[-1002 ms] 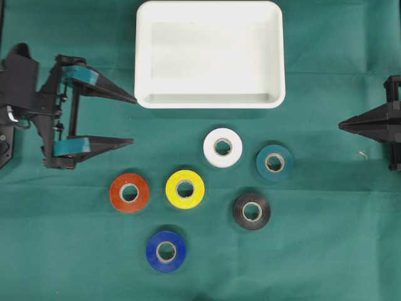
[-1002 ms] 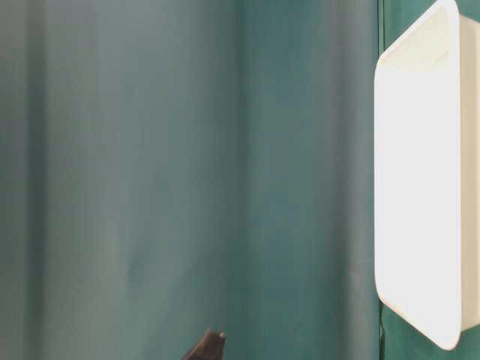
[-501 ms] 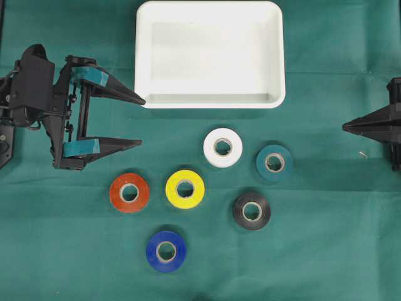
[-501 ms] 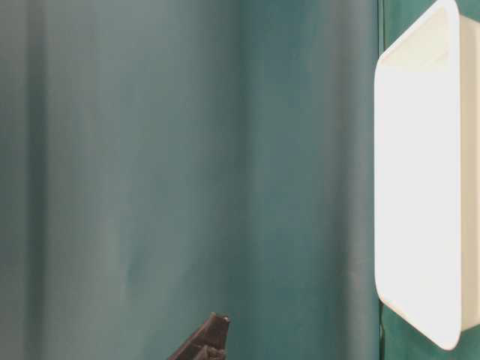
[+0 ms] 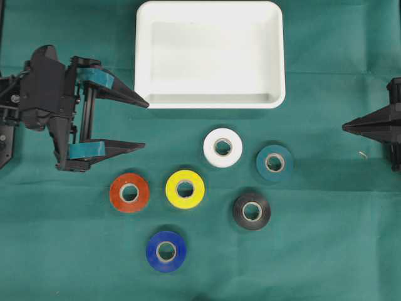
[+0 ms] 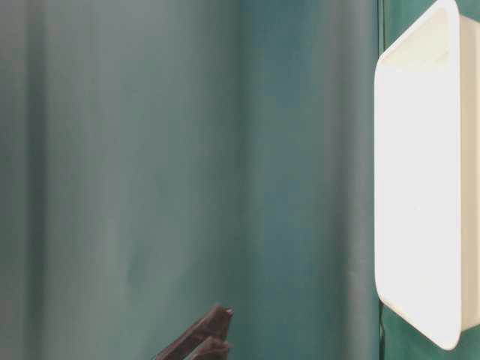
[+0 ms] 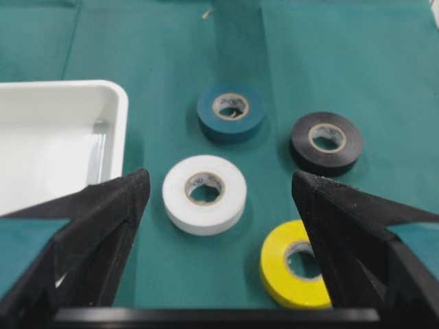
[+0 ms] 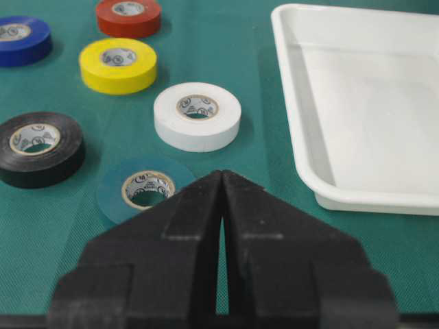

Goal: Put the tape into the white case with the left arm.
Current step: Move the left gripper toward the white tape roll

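Shallow white case (image 5: 210,54), rounded corners

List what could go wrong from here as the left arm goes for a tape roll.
1. The left gripper is wide open, and its upper finger sits close to the white case; it might nudge the rim.
2. The white roll, yellow roll and orange roll lie close together, so grabbing one may shove a neighbour.
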Robot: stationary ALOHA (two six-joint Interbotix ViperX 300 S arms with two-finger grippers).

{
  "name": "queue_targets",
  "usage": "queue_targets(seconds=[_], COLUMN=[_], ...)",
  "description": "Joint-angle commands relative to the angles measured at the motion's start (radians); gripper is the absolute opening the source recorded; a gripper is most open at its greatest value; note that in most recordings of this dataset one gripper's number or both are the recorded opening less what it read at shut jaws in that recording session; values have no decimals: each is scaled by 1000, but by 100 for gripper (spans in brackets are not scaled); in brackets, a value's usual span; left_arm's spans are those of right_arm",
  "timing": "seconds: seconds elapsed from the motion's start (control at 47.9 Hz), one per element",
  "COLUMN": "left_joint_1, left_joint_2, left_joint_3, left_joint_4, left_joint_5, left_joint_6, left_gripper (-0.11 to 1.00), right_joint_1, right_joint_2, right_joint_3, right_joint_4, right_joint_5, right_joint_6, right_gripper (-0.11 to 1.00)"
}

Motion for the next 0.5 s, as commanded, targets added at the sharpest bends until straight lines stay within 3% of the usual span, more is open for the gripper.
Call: queue_targets(seconds=[0.0, 0.209, 0.48], left_joint_1=[-5, -5, -2], left_joint_2=[18, 86, 143], left_joint_3=[-48, -127, -176], left_joint_4=[-2, -2, -2], left_joint_5=[29, 213, 242], left_joint_6=[2, 2, 6], left_gripper=[98, 98, 98], right_joint_1=[-2, -2, -2], right_joint_2=[9, 9, 9], right_joint_3=[-20, -26, -25], right_joint_4=[-2, 0, 0], right_joint_5=[-5, -5, -5], right_joint_6=[2, 2, 2], right_gripper=[-9, -9, -9])
